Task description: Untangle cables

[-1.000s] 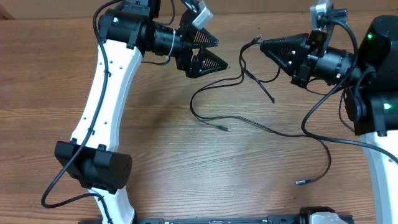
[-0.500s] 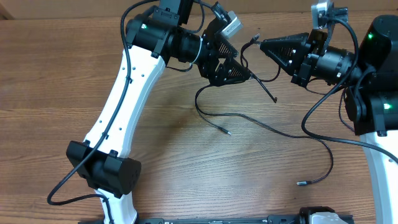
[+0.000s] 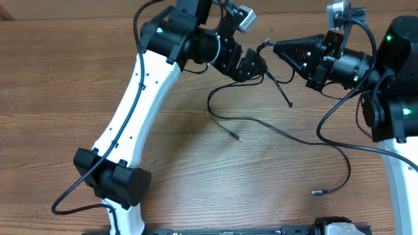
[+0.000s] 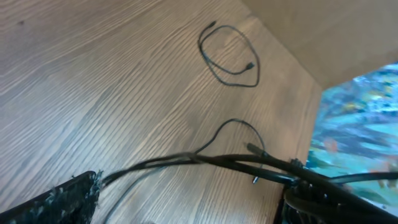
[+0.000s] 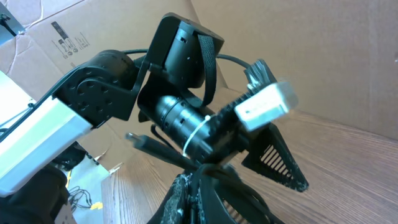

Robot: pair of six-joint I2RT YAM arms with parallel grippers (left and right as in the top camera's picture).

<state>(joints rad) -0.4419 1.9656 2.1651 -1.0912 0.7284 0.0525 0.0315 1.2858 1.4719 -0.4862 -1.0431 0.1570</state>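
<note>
Several thin black cables (image 3: 279,92) hang in a tangle from my right gripper (image 3: 276,46), which is shut on them near the far edge of the table. Their loose ends trail over the wood, one plug (image 3: 239,138) in the middle and another (image 3: 314,192) near the front right. My left gripper (image 3: 258,65) is open and sits just left of the right one. In the left wrist view the cable bundle (image 4: 230,158) runs across the wide gap of the left gripper (image 4: 189,193). The right wrist view has the right gripper (image 5: 202,180) pinching the strands, with the left gripper close ahead.
The left arm (image 3: 140,98) stretches diagonally across the left half of the table. A thick arm cable (image 3: 324,124) loops beside the right arm's wrist. A separate small cable loop (image 4: 230,56) lies on the wood further off. Cardboard boxes (image 5: 50,37) stand beyond the table.
The left arm has swung right and its open gripper has closed in on the hanging cables beside the right gripper. The right arm has stayed put, still gripping.
</note>
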